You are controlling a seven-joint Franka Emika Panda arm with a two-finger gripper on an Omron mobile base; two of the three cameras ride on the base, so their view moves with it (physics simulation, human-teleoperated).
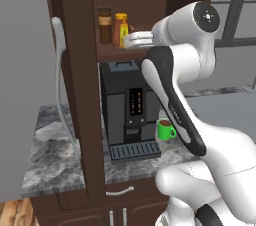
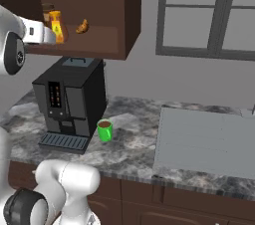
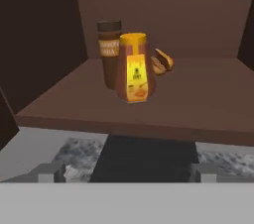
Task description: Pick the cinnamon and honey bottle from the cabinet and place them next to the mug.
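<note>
From my hand camera the honey bottle (image 3: pixel 134 67) stands upright dead ahead on the shelf of the cabinet (image 3: pixel 198 96), with the cinnamon (image 3: pixel 109 52) close behind it and to the left. My gripper (image 3: pixel 127 171) is spread wide and empty, just short of the shelf lip. A small croissant (image 3: pixel 162 62) sits near the bottle's right; the left wall leaves room. The mug (image 1: pixel 165 129) waits below beside the coffee machine (image 1: pixel 127 107).
</note>
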